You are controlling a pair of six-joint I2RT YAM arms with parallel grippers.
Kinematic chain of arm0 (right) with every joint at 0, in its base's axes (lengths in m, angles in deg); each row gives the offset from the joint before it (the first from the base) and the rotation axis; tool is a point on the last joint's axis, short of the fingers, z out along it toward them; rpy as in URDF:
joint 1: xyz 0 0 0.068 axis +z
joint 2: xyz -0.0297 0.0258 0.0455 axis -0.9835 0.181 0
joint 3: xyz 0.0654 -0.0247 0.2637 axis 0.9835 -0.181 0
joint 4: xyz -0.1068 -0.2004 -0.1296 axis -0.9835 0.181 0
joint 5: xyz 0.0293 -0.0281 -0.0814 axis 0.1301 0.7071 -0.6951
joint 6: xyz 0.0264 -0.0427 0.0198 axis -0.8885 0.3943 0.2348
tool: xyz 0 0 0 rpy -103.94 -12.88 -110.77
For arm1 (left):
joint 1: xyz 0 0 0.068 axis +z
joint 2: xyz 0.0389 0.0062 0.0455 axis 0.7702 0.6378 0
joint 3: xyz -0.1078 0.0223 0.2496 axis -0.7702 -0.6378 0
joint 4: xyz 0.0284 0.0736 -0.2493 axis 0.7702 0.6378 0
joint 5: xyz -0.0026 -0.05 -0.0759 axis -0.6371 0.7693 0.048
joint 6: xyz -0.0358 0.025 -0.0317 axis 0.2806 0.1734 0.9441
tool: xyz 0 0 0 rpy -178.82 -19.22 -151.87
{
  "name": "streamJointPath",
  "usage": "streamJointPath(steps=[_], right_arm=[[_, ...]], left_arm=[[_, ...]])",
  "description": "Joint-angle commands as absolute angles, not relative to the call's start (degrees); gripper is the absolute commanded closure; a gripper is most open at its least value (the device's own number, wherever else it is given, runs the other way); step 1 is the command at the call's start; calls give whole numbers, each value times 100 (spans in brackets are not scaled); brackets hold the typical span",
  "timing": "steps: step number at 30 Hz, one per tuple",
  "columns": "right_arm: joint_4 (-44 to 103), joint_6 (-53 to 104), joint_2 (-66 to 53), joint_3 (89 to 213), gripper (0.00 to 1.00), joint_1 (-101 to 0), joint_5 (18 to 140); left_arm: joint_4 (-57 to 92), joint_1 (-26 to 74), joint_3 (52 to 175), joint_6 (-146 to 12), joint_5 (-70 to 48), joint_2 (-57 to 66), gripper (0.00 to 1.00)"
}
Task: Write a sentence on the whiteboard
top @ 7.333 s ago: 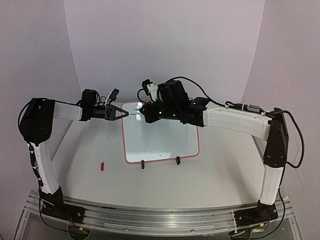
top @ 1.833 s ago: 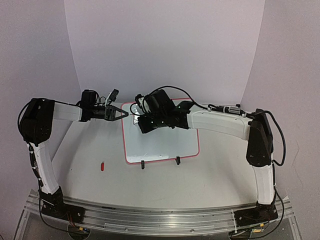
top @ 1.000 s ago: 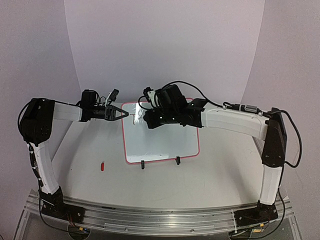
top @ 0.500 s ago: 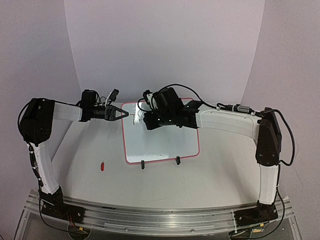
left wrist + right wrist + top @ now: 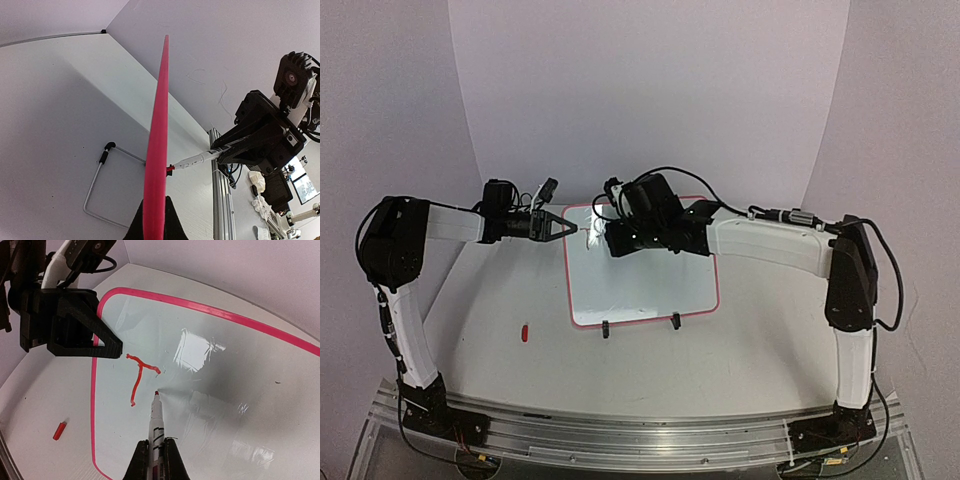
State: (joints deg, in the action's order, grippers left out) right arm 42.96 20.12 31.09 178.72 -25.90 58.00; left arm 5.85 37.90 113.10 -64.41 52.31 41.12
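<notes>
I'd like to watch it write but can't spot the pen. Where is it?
In the right wrist view, the marker is pinched in the right gripper, its tip over the whiteboard near the left frame, just right of the red T.

Bright, even light falls from overhead, leaving only faint, soft shadows on the table [image 5: 740, 370]. On the whiteboard [image 5: 225, 410], white glare patches sit ahead of the right gripper [image 5: 156, 445] jaws, beyond the marker [image 5: 156, 420] tip. Between the left gripper [image 5: 155, 210] jaws, the board's pink edge is smeared out of focus. Both wrist views bow straight lines near their borders.
</notes>
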Motion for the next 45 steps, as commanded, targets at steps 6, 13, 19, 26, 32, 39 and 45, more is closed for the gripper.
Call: streamJointPath(steps=[6, 13, 19, 26, 32, 39, 45], right_arm=[[4200, 2040, 3257, 18120, 100, -2592, 5560], [4271, 2087, 3373, 18238, 100, -2589, 5514], [4455, 2092, 3438, 18356, 100, -2595, 5588], [4696, 2029, 3496, 18420, 100, -2596, 5730], [4781, 1968, 3500, 18402, 100, -2594, 5828], [4884, 1930, 3484, 18358, 100, -2595, 5846], [4933, 1953, 3395, 18254, 100, -2591, 5719]], left_arm=[[523, 3734, 11274, -6832, 4901, 3966, 100], [553, 3730, 11277, -6869, 4922, 3972, 100], [566, 3731, 11287, -6883, 4918, 3977, 100], [568, 3727, 11283, -6883, 4905, 3974, 100], [567, 3726, 11283, -6883, 4899, 3967, 100], [566, 3721, 11274, -6883, 4888, 3962, 100], [558, 3723, 11274, -6872, 4888, 3956, 100]])
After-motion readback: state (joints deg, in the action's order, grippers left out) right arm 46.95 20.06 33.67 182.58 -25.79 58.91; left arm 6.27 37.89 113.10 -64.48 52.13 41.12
